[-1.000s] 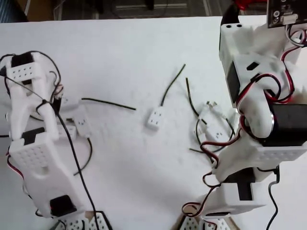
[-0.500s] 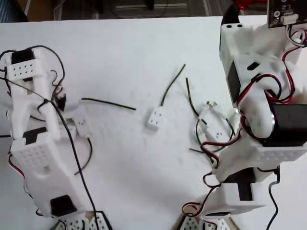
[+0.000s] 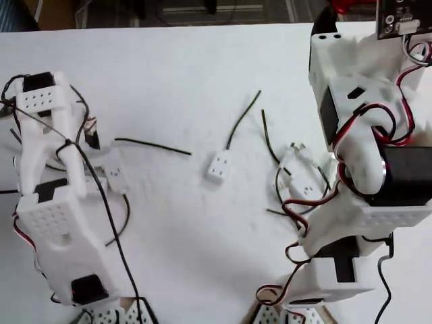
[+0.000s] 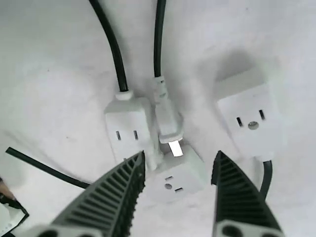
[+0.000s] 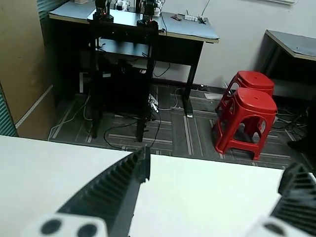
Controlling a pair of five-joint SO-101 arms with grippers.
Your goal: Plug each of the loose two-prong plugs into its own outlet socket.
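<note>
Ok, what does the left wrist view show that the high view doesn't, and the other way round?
Left wrist view: the left jaws, open, over a loose plug with a bare prong, lying among three sockets whose slots show. High view: the left arm, the right arm, a lone socket mid-table and a second cluster of white parts. Both: the table, black cords and the left arm's group of sockets.

text: none legible | labels: none legible | numbers: none
</note>
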